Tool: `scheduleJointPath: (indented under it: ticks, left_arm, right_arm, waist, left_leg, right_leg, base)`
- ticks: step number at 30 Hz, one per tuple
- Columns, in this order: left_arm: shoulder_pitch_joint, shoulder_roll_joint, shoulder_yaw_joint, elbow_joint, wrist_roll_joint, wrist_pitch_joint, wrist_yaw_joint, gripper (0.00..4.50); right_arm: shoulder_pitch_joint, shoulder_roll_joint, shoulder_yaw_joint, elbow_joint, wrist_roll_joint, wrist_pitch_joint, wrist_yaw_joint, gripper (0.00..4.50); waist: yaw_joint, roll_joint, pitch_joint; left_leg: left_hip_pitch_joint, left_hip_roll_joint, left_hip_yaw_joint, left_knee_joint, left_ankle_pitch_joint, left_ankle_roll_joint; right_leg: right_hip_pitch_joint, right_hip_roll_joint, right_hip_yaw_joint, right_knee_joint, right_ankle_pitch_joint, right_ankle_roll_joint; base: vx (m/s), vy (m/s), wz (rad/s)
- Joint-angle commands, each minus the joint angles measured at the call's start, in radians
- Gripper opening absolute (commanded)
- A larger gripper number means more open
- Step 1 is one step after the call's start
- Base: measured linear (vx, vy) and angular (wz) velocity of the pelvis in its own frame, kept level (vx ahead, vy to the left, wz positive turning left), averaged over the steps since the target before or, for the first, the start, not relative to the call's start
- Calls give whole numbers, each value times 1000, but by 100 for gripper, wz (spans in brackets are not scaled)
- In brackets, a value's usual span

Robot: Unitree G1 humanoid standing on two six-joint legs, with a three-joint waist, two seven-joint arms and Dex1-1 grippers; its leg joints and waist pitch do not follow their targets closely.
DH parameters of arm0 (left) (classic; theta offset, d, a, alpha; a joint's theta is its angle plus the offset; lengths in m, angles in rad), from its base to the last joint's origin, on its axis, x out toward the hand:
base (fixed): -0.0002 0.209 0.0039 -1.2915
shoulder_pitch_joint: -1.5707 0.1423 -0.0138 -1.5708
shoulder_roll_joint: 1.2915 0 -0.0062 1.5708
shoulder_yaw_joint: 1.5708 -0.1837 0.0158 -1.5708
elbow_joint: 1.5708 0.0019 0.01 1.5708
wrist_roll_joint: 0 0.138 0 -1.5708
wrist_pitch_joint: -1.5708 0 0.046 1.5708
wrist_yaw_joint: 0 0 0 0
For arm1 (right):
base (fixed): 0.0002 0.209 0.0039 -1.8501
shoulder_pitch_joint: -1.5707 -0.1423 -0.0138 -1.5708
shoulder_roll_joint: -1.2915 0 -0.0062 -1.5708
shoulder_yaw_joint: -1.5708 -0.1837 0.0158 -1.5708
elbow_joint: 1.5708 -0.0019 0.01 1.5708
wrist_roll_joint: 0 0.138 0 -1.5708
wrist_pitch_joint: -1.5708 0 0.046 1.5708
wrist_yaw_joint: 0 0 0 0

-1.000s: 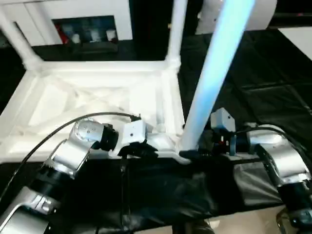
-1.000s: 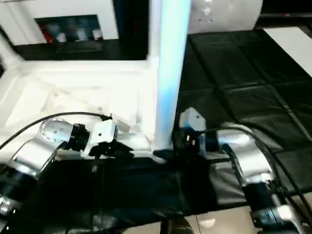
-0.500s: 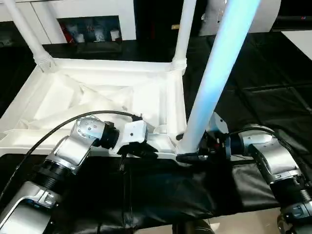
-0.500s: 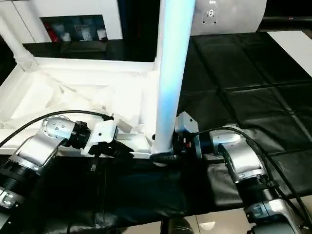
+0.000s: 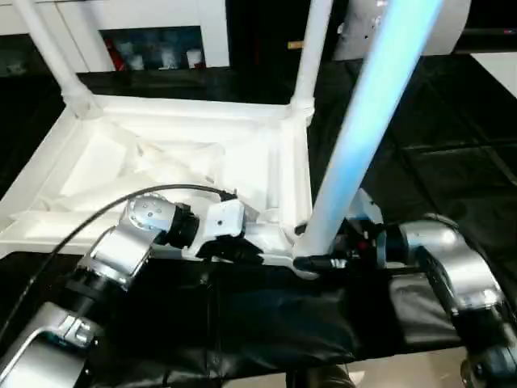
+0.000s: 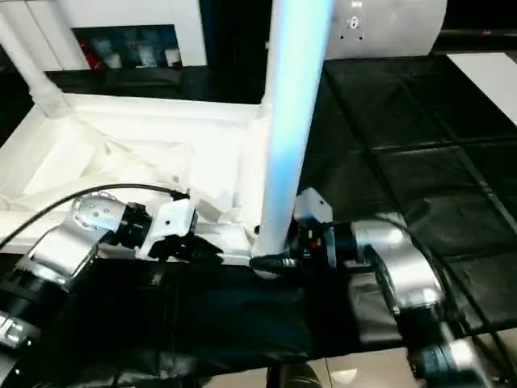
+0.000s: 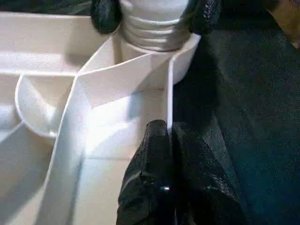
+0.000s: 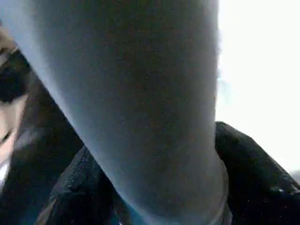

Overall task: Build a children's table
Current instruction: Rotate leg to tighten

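Now that my right tool (image 5: pixel 311 260) has clamped around the near-right leg (image 5: pixel 355 137) at its corner socket, my left tool (image 7: pixel 168 136), pinching the upturned tabletop's near rim (image 7: pixel 168 93), steadies it for seating.

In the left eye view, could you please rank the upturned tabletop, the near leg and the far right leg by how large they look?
1. Upturned tabletop: takes up the most of the picture.
2. Near leg: looks thick, but it stands closest to the camera, so this is unsure.
3. Far right leg: looks thinnest, and it stands farther off.
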State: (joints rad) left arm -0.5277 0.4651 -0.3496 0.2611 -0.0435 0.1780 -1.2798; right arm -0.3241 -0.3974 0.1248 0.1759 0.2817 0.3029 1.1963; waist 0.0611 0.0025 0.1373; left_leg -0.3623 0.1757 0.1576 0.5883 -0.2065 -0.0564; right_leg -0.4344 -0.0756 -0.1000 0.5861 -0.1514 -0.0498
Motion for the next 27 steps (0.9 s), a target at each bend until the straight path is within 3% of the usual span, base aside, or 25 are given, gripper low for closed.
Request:
scheduleJointPath:
  ticks: [1, 3, 5, 6, 8, 10, 12, 15, 16, 17, 19, 20, 21, 22, 24, 27]
  left_arm:
    - [5, -59, -10, -7, 21, 77, 129, 0]
    - [6, -103, 3, -31, 27, 151, 206, 0]
    - [2, -152, 20, -41, 37, 210, 287, 0]
    - [-3, -183, 30, -40, 45, 236, 337, 0]
    - [-13, -229, 45, -38, 59, 275, 410, 0]
    - [-25, -270, 60, -35, 75, 308, 479, 0]
    - [-48, -328, 80, -31, 98, 352, 579, 0]
    - [-70, -377, 92, -28, 128, 374, 661, 0]
    - [-72, -379, 87, -31, 133, 373, 660, 0]
    - [-71, -377, 77, -37, 139, 371, 652, 0]
    - [-61, -366, 59, -54, 145, 368, 626, 0]
    - [-53, -356, 52, -65, 145, 371, 609, 0]
    - [-53, -356, 52, -65, 145, 371, 609, 0]
    - [-34, -336, 48, -89, 138, 379, 580, 0]
    - [-21, -320, 44, -106, 133, 381, 559, 0]
    - [-2, -287, 41, -124, 118, 361, 509, 0]
  right_arm:
    - [14, 76, 56, -65, 49, 52, -62, 270]
    - [28, 152, 52, -74, 10, 67, -202, 270]
    - [25, 222, 45, -70, -16, 89, -314, 270]
    - [18, 264, 37, -60, -37, 100, -382, 270]
    - [5, 323, 30, -44, -64, 107, -469, 270]
    - [-7, 368, 26, -32, -101, 118, -561, 270]
    - [-31, 434, 14, 4, -145, 129, -709, 270]
    - [-69, 497, -16, 69, -184, 130, -863, 270]
    - [-74, 506, -22, 78, -187, 117, -877, 270]
    - [-80, 517, -32, 86, -183, 103, -883, 305]
    - [-81, 524, -39, 81, -192, 84, -889, 305]
    - [-76, 516, -32, 72, -203, 73, -878, 342]
    - [-76, 516, -32, 72, -203, 73, -878, 346]
    - [-61, 498, -25, 60, -218, 66, -869, 346]
    - [-50, 482, -23, 51, -225, 50, -864, 365]
    - [-33, 433, -30, 23, -212, 16, -814, 393]
  waist:
    - [-5, -7, -70]
    - [-11, -6, -57]
    - [-27, -5, -43]
    - [-38, -7, -43]
    - [-51, -4, -45]
    - [-64, -3, -44]
    - [-73, -1, -44]
    - [-84, -3, -43]
    - [-85, -2, -42]
    - [-83, -2, -43]
    - [-84, -4, -41]
    - [-81, -4, -44]
    - [-80, -5, -45]
    - [-77, 0, -49]
    - [-74, -4, -54]
    - [-72, -6, -61]
  left_leg:
    - [-2, 47, -4, -64, -65, 110]
    - [4, 43, -5, -71, -138, 72]
    - [15, 37, -14, -80, -239, 30]
    - [14, 34, -20, -81, -261, 22]
    - [14, 37, -25, -84, -273, 12]
    - [11, 40, -28, -89, -290, 20]
    - [27, 39, -27, -87, -324, 22]
    - [19, 43, -28, -94, -331, 30]
    - [20, 40, -28, -93, -346, 32]
    - [21, 40, -27, -93, -344, 35]
    - [14, 39, -27, -95, -333, 44]
    - [14, 39, -24, -94, -309, 48]
    - [12, 40, -24, -95, -293, 51]
    - [11, 41, -22, -94, -264, 57]
    - [1, 44, -18, -94, -195, 71]
    - [0, 42, -11, -86, -143, 97]
  right_leg:
    - [78, -74, 60, -74, -310, -195]
    - [71, -74, 58, -90, -456, -149]
    - [68, -75, 44, -119, -650, -73]
    - [72, -77, 39, -127, -690, -42]
    - [71, -79, 35, -130, -679, -34]
    - [73, -78, 32, -131, -644, -40]
    - [64, -79, 31, -139, -635, -50]
    - [63, -77, 37, -130, -564, -74]
    - [65, -78, 37, -131, -573, -69]
    - [63, -80, 40, -133, -575, -66]
    - [65, -83, 43, -132, -575, -62]
    - [65, -84, 48, -130, -550, -67]
    - [67, -84, 50, -126, -529, -72]
    - [69, -83, 53, -120, -487, -89]
    - [76, -81, 58, -104, -376, -125]
    - [80, -79, 60, -95, -317, -157]
  base:
    - [0, 0, 0]
    - [0, 0, 0]
    - [-62, 18, -6]
    - [0, 0, 0]
    - [0, 0, 0]
    - [0, 0, 0]
    - [0, 0, 0]
    - [0, 0, 0]
    - [0, 0, 0]
    - [0, 0, 0]
    - [0, 0, 0]
    - [0, 0, 0]
    - [0, 0, 0]
    - [0, 0, 0]
    - [0, 0, 0]
    - [0, 0, 0]
